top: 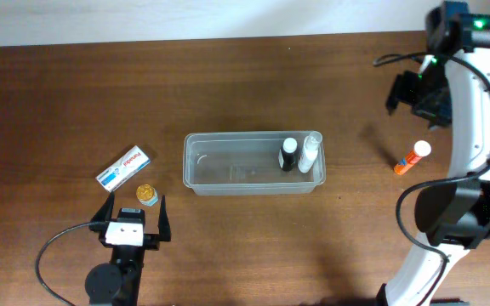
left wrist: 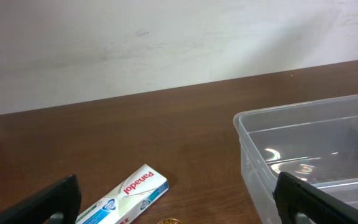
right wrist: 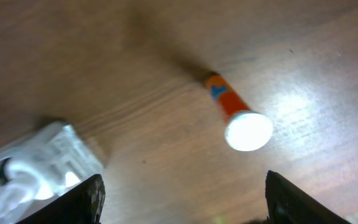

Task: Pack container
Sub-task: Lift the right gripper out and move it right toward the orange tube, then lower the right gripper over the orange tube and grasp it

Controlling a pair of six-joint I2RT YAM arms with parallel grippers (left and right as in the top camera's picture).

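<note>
The clear plastic container stands mid-table and holds a white-capped black bottle and a clear white bottle at its right end. It also shows in the left wrist view and blurred in the right wrist view. My left gripper is open and empty, near the front left, just in front of a gold-lidded small jar and a white-and-blue Panadol box. My right gripper is open and empty, raised at the far right above an orange tube with a white cap.
The Panadol box lies between my left fingers' line of sight and the container wall. The orange tube stands alone on the brown table right of the container. The right arm's white links run along the right edge.
</note>
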